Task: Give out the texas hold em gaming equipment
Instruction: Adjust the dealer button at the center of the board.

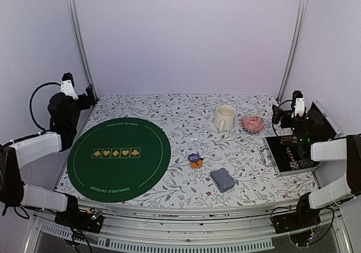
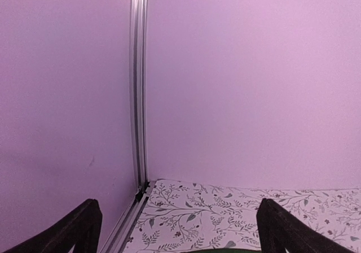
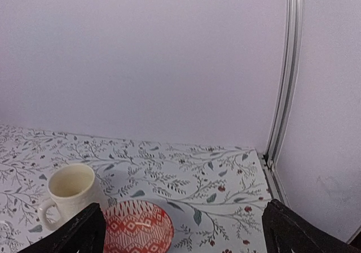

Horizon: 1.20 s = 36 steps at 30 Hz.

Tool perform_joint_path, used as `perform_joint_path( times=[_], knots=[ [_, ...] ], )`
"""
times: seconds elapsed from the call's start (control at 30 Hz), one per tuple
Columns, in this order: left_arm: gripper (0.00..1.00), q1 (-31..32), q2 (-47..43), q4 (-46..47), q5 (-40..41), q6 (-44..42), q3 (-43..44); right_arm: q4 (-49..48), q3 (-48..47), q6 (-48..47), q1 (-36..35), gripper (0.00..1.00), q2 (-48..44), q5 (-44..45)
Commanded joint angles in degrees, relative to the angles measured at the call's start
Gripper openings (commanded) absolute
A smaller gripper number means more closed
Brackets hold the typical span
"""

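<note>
Cream mug (image 1: 224, 117) beside red-patterned dish (image 1: 252, 123) (rt rear)

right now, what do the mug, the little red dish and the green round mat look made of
Mug: likely glazed ceramic, cream, smooth with a soft sheen.
Red dish: probably ceramic too, printed red pattern, thin rim.
Green mat: looks like felt or fabric, matte, lying flat, printed gold suits.

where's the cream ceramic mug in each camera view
top external: cream ceramic mug right of centre, near the back.
left wrist: not in it.
right wrist: mug at lower left.
shared landmark: red-patterned small dish just right of the mug in both those views.
</note>
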State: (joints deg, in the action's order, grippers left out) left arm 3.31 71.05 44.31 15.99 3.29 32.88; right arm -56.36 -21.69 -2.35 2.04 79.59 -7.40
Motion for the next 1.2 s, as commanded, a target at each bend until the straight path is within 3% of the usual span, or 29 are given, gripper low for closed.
perform_joint_path(
  times=[0.0, 0.23, 0.43, 0.6, 0.77, 0.97, 1.17],
  knots=[
    [0.98, 3.12, -4.54, -18.71, -6.32, 3.10, 8.87, 16.26, -7.84, 3.83, 0.22, 0.99, -10.29, -9.01],
    [0.98, 13.22, -7.05, -40.49, -17.00, -0.05, 22.80, 36.44, -19.21, 12.15, -0.62, 0.99, -18.73, -17.61],
    [0.98, 20.88, -7.21, -51.36, -26.12, -1.60, 26.63, 64.12, -31.32, 10.46, -11.27, 0.99, -16.03, -10.62],
    [0.98, 25.92, -7.00, -55.51, -30.30, -2.97, 26.79, 79.53, -39.31, 12.19, -21.55, 0.99, -12.08, -2.13],
    [0.98, 29.86, -5.99, -58.68, -32.50, -5.09, 26.77, 94.98, -46.82, 16.46, -27.43, 0.99, -6.58, 5.15],
    [0.98, 31.47, -5.42, -59.12, -32.50, -6.63, 24.54, 111.16, -53.85, 20.17, -27.55, 0.99, -2.13, 19.07],
    [0.98, 31.58, -5.26, -57.73, -31.25, -8.27, 22.28, 114.04, -54.31, 16.97, -21.26, 0.99, 0.52, 22.25]
  ],
)
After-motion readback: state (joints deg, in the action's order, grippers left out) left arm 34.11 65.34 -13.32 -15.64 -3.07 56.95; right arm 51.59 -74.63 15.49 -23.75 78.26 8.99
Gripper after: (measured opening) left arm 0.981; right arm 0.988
